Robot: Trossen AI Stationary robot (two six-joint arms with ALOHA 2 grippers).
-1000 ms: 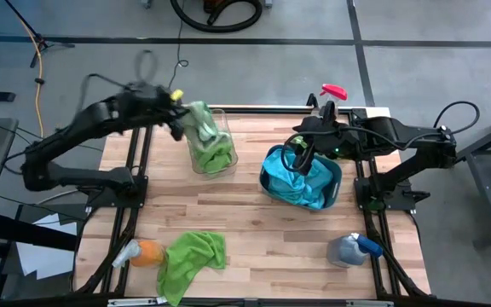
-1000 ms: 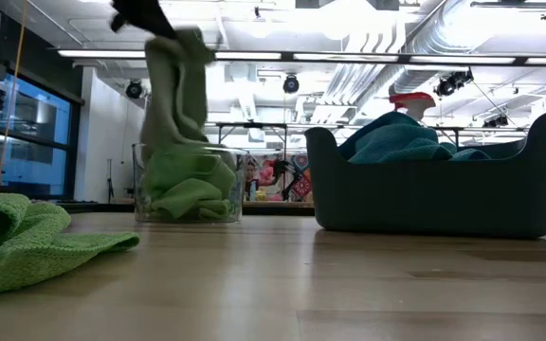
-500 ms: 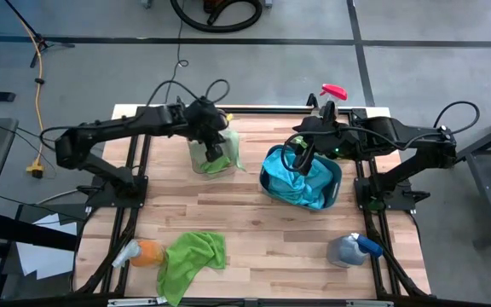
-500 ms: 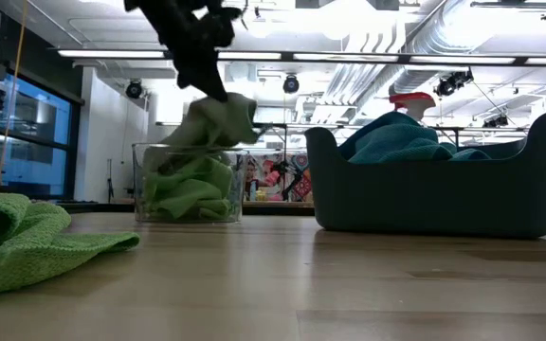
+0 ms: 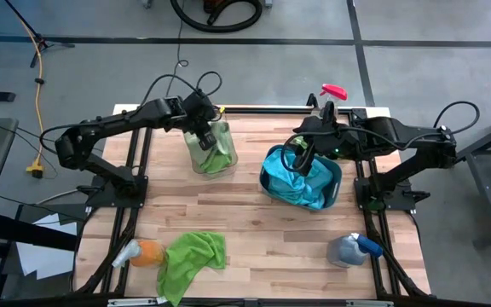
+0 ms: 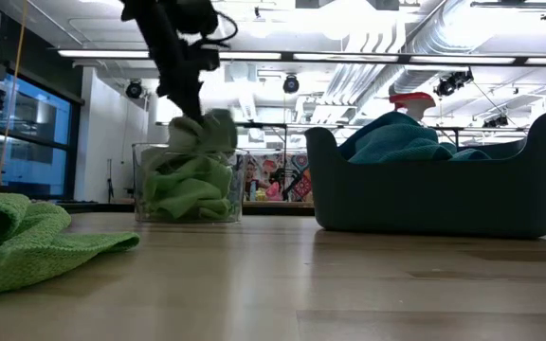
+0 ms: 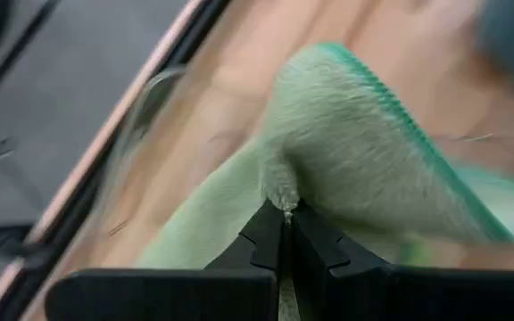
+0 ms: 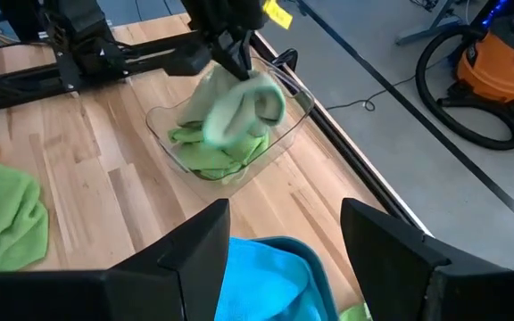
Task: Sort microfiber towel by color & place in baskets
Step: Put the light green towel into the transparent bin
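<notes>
Sorting mostly done: one green towel going into the clear tub, one left on the table.

The left gripper (image 7: 286, 217), fingers pressed together on a pale green towel (image 7: 355, 143), holds it over the clear tub (image 5: 210, 152), which already has green cloth inside. The right gripper (image 5: 301, 159) hangs spread above the blue towels (image 5: 299, 182) in the teal tub (image 6: 434, 194). A green towel (image 5: 191, 258) lies unsorted near the table's front edge. Only the left wrist view shows the pinch; only the high view shows all the spray bottles (image 5: 352, 248).

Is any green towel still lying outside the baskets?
Yes, one green towel lies on the table, apart from the clear basket.
</notes>
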